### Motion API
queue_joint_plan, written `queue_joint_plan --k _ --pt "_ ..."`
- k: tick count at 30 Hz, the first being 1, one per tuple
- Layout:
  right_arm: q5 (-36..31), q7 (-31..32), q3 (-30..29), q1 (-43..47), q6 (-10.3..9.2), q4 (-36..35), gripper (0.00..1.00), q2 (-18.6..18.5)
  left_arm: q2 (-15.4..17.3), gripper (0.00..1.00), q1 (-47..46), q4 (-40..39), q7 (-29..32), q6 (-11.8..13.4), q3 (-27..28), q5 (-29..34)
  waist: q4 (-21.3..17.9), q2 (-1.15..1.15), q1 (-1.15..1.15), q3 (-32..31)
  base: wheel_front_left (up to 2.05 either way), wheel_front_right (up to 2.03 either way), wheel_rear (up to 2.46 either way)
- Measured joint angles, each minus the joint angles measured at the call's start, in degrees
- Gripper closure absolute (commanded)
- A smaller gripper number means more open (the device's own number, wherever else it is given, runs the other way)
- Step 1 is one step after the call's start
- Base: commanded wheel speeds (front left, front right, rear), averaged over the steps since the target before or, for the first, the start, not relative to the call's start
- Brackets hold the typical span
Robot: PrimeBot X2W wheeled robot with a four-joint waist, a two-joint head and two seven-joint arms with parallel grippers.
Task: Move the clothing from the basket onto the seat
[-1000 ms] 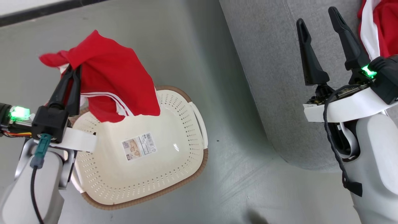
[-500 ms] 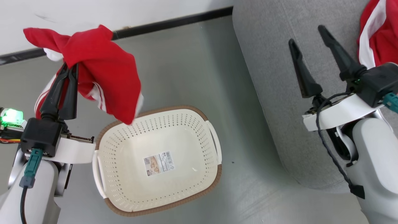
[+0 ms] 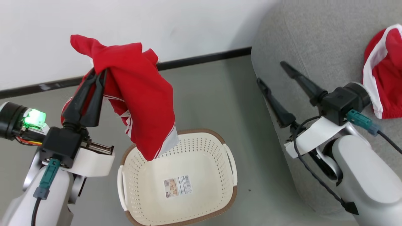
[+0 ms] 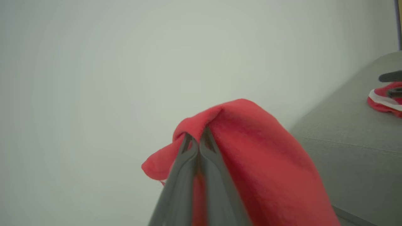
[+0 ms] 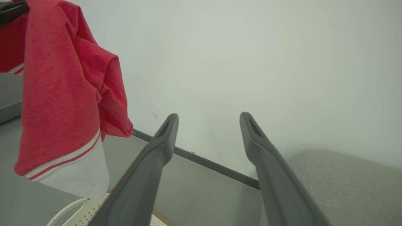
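Head view. The left pincer (image 3: 98, 75) is pressed together on a fold of the red garment (image 3: 138, 103), which hangs free of the basket (image 3: 207, 163). The cloth's long axis runs from 11 o'clock at the pinch to 5 o'clock, where its white-striped hem hangs above the basket's far left rim. The basket sits on the floor, its bottom showing a barcode sticker (image 3: 177, 186).

The seat (image 3: 314, 47) lies at 3 o'clock from the left pincer, well apart, with the grey floor between them. A second red-and-white garment (image 3: 386, 72) already rests on it at the far right.

The right pincer (image 3: 270, 72) is spread wide and holds nothing. It hovers over the seat's near edge, fingers pointing to 10 o'clock.

The right arm is nearer the seat, but the left arm carries the load. The coming move therefore appears to be a sweep of the left arm over the basket, lowering the hem into it.
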Motion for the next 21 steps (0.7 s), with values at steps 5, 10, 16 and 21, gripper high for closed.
queue_joint_plan --k 5,10,16,21 --pt "4.93 0.0 4.47 0.0 0.0 1.25 0.0 -1.47 -0.77 1.0 -0.02 -0.45 -0.03 -1.09 -1.16 -1.03 1.29 0.0 0.0 -3.15 0.0 0.0 0.0" --pt "9.54 0.1 10.16 -0.1 0.0 2.55 0.0 -4.26 -1.2 1.0 -0.07 -0.97 -0.03 -2.49 -2.31 -1.87 2.57 0.0 0.0 -6.18 0.0 0.0 0.0" --pt "15.81 1.3 16.47 -2.54 0.0 2.34 0.0 -7.28 -2.03 1.0 -0.38 -1.58 -0.03 -4.6 -3.9 -3.19 4.2 0.0 0.0 -9.45 0.0 0.0 0.0" --pt "21.62 3.12 23.53 -4.0 0.0 0.25 0.0 -9.39 -2.71 1.0 -0.94 -1.53 -0.03 -5.61 -5.05 -3.63 5.7 0.0 0.0 -11.76 0.0 0.0 0.0"
